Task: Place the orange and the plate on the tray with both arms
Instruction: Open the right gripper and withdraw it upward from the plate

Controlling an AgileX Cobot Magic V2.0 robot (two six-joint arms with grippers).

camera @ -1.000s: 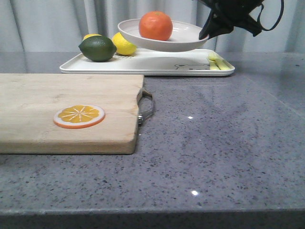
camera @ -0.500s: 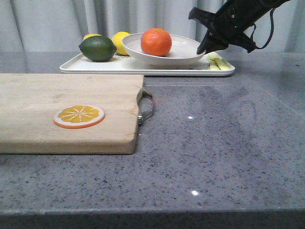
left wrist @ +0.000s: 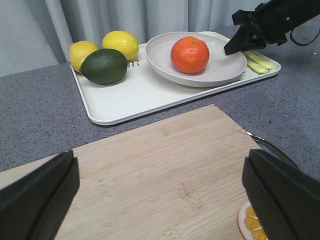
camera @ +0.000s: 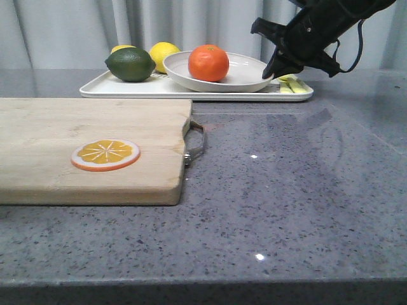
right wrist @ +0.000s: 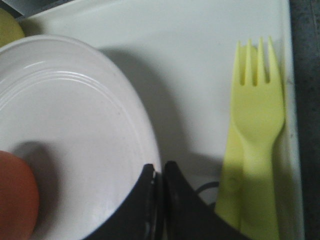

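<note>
White plate [camera: 245, 71] with orange [camera: 208, 62] sits on tray [camera: 121, 88] — right gripper [camera: 278, 65] pinches its rim; release gently — avoid the fork [right wrist: 255, 125] beside.

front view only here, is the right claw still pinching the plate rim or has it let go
Observer: The right claw is shut on the plate rim; the right wrist view shows both fingertips pressed together over the edge.
Operator: what's that yellow thing behind the claw
Observer: A yellow plastic fork, lying flat on the tray beside the plate, with another yellow utensil under it.
Operator: where's the left claw, can't see it
Observer: The left claw is open and hangs over the wooden cutting board, well short of the tray.
Operator: orange ok?
Observer: The orange sits inside the plate, stem dot up, off-centre, on the side away from the right claw.
</note>
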